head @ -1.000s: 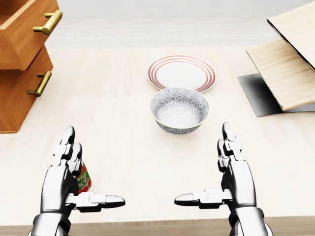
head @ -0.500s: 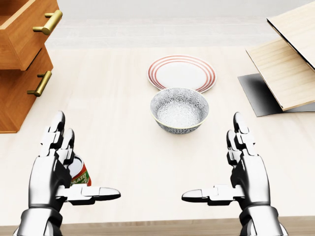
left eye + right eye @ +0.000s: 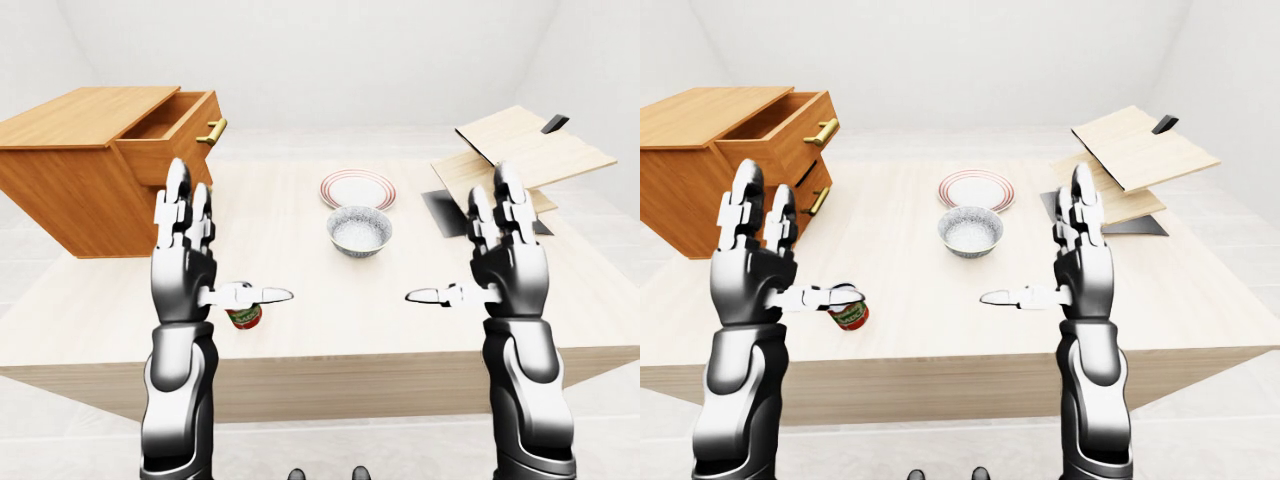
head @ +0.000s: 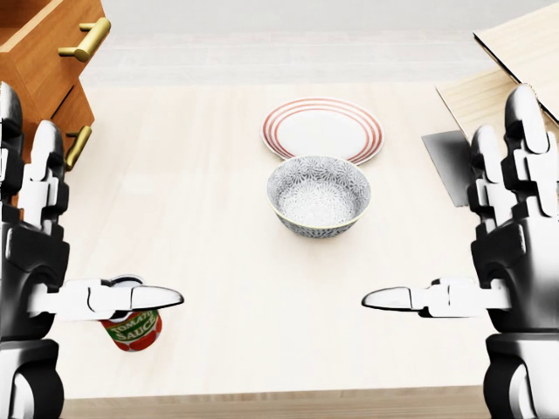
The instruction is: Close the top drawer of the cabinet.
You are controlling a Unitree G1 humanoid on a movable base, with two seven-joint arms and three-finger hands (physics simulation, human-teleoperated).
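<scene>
Both hands are up now. The left hand (image 3: 185, 265) and right hand (image 3: 508, 262) have lifted off their low spot near the bottom of the head view and spread wider apart, palms facing in, fingers (image 3: 178, 195) straight up and splayed, thumbs poking toward each other. Neither holds anything; both sets of fingers stand fully open.

That lift has uncovered the tomato sauce can (image 4: 132, 326), upright on the surface (image 4: 218, 253) just under the left thumb; a sec ago it was mostly hidden behind the hand.

Task target: the top drawer (image 3: 790, 135) of the cabinet (image 3: 85, 170), at the left of the eye views. It's plainly pulled out, brass handle (image 3: 823, 130) sticking out past the lower drawer's front. No hand touches it; the left hand is nearest in the picture but well apart from the drawer face.

Mid-surface: patterned bowl (image 4: 318, 195), striped plate (image 4: 322, 129) just beyond it. Wooden boards (image 3: 525, 150) at right, not relevant.

Read: looks like a ready pose, reach not yet begun. Left hand seems the likely one to push the drawer front; drawer is fully open, so task is at its start.
</scene>
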